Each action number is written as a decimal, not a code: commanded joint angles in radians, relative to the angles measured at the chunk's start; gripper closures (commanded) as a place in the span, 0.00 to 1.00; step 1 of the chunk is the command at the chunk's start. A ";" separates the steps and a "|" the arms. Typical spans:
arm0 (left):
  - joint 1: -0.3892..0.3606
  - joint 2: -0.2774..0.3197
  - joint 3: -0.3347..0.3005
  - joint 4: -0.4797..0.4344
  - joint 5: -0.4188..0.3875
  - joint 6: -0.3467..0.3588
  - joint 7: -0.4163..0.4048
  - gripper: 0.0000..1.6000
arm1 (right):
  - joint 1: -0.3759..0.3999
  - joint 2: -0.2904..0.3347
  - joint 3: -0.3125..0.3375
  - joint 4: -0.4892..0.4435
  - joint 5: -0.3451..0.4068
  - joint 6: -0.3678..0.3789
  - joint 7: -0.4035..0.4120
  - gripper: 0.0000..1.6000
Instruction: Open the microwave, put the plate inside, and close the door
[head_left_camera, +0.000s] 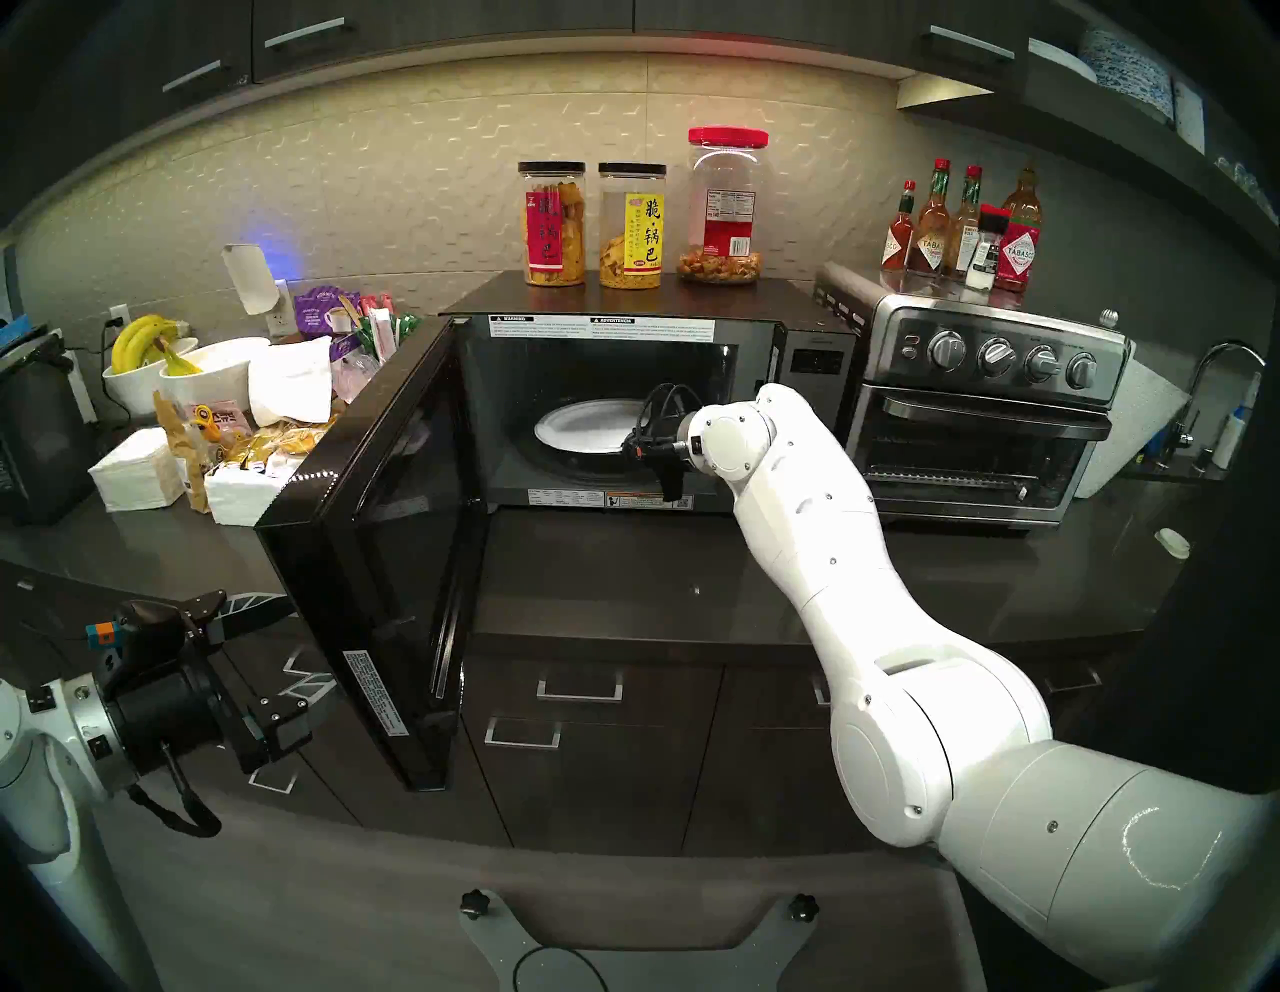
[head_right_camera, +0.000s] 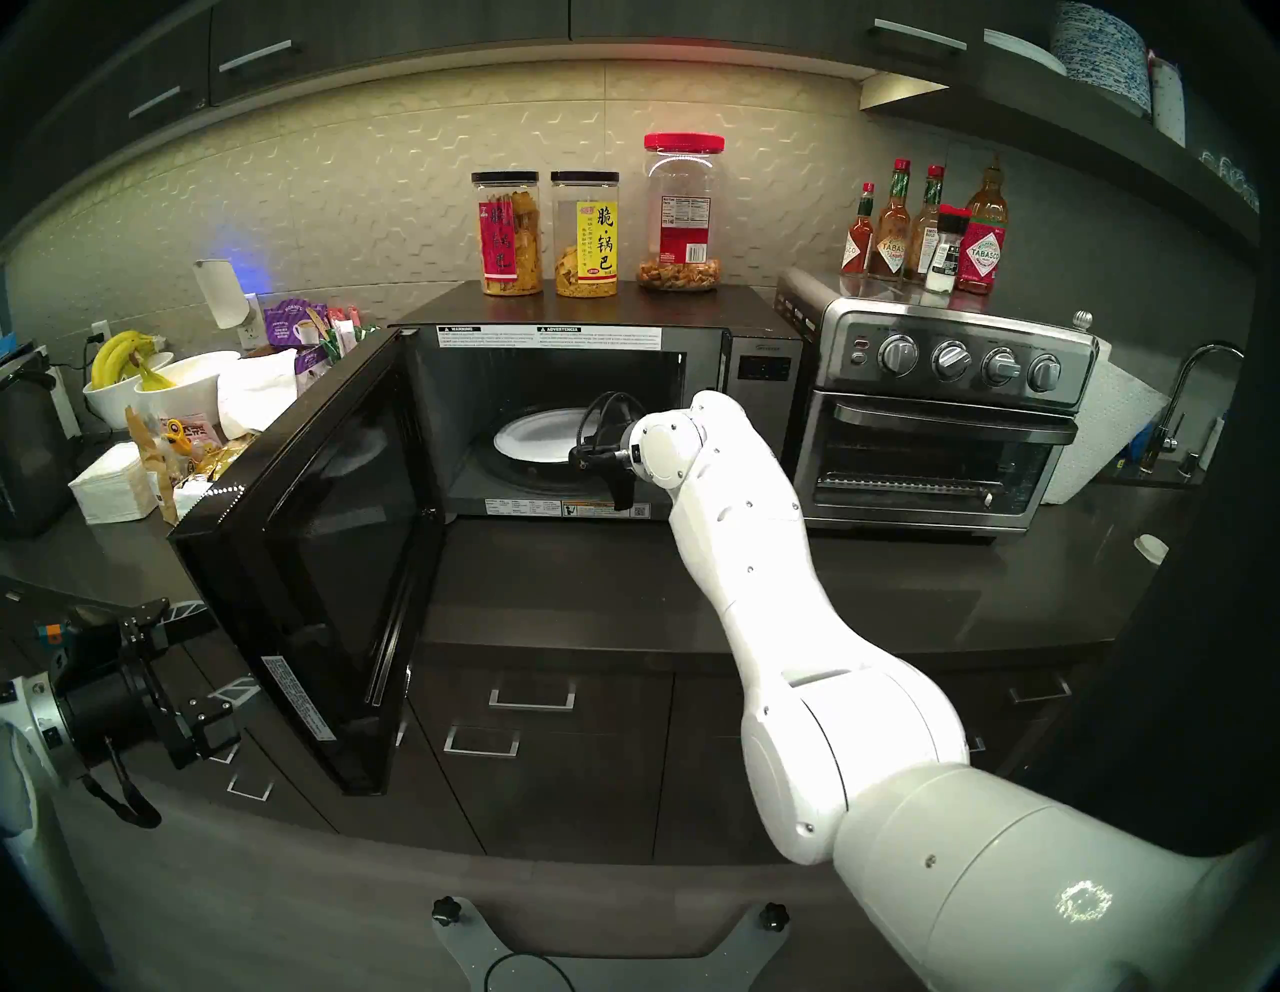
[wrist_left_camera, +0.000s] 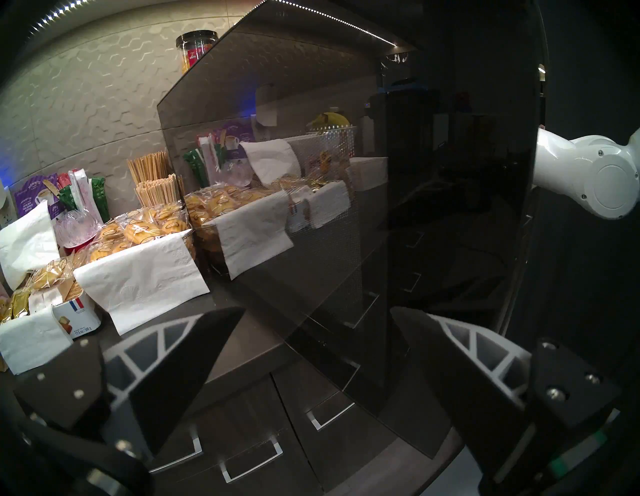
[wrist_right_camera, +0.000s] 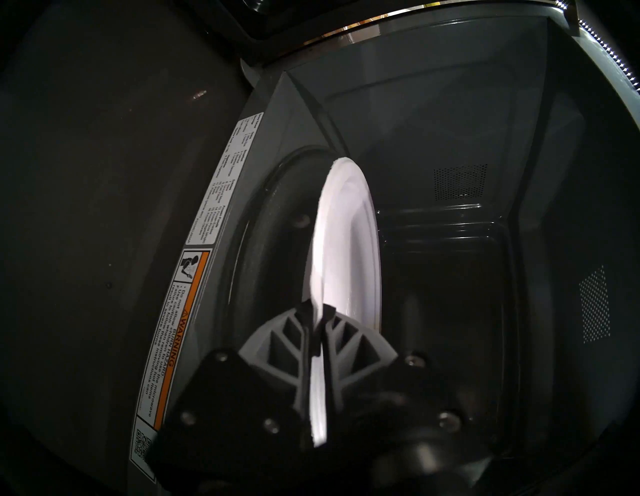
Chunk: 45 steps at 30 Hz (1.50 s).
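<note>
A: R gripper (wrist_right_camera: 317, 311) status?
B: Clamped on rim of white plate (wrist_right_camera: 349, 242). Plate is held inside Panasonic microwave (head_left_camera: 623, 409) cavity, over glass turntable (wrist_right_camera: 263, 221); contact w/ it can't be told.
A: Door (head_left_camera: 388, 547)?
B: Swung wide to left. L gripper (wrist_left_camera: 311, 350) is parked beside its outer glass, fingers spread apart, nothing gripped.

Head views: evenly lit kitchen, warm wash on the backsplash (head_left_camera: 415, 173), blue glow at left, glare spot on the right arm (head_left_camera: 1150, 852)
Edges: fisheye bending, dark rim in all four
Left wrist: dim; door (wrist_left_camera: 433, 207) glass mirrors the counter clutter
Right wrist: very dark cavity; plate (wrist_right_camera: 349, 242) overexposed, near fingers (wrist_right_camera: 277, 343) soft
</note>
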 joint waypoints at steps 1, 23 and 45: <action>0.002 0.002 0.000 -0.009 -0.004 0.001 -0.007 0.00 | 0.015 -0.004 0.000 -0.033 0.005 -0.008 0.008 0.60; 0.002 0.002 0.000 -0.009 -0.004 0.001 -0.007 0.00 | 0.003 -0.005 0.019 -0.071 0.011 -0.023 0.063 0.00; 0.002 0.002 0.000 -0.009 -0.004 0.001 -0.006 0.00 | -0.128 0.067 0.132 -0.346 0.166 -0.139 0.370 0.00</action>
